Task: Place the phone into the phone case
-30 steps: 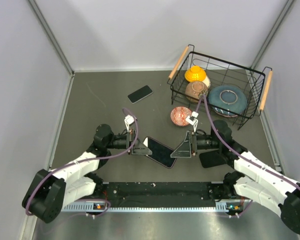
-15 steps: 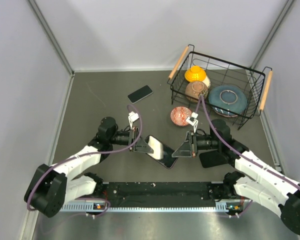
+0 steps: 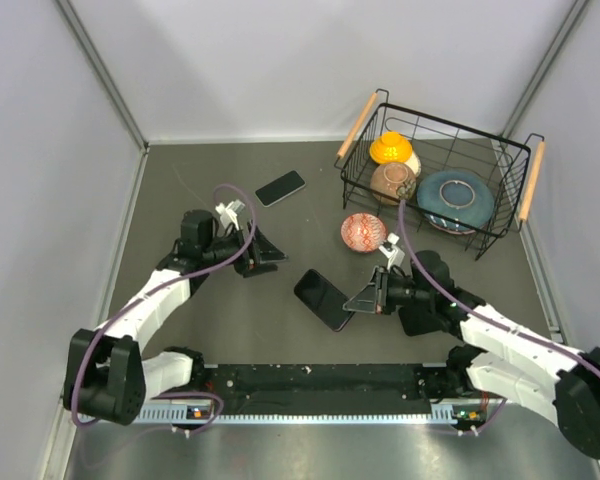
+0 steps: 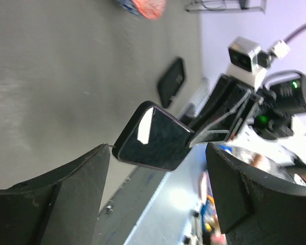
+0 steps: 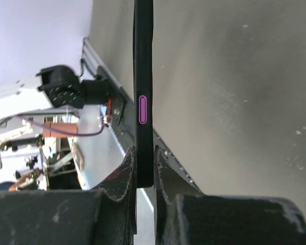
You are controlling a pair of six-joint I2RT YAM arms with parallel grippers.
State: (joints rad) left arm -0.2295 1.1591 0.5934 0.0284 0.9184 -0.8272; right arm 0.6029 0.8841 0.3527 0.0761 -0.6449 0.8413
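A dark glossy phone with a thin reddish rim hangs just above the table's middle, and my right gripper is shut on its right end. The right wrist view shows the phone edge-on with a magenta side button, pinched between the right gripper fingers. My left gripper stands open and empty to the phone's upper left. Its wrist view looks across at the phone between the spread fingers. A flat black slab, possibly the phone case, lies at the far middle, also visible as the slab.
A black wire basket with wooden handles stands at the back right, holding an orange bowl, a brown bowl and a blue plate. A red patterned bowl sits on the table beside it. Grey walls close both sides.
The left gripper opened, let go of the phone's left end and drew back up and left. The right gripper shut on the phone's right end and holds it alone.
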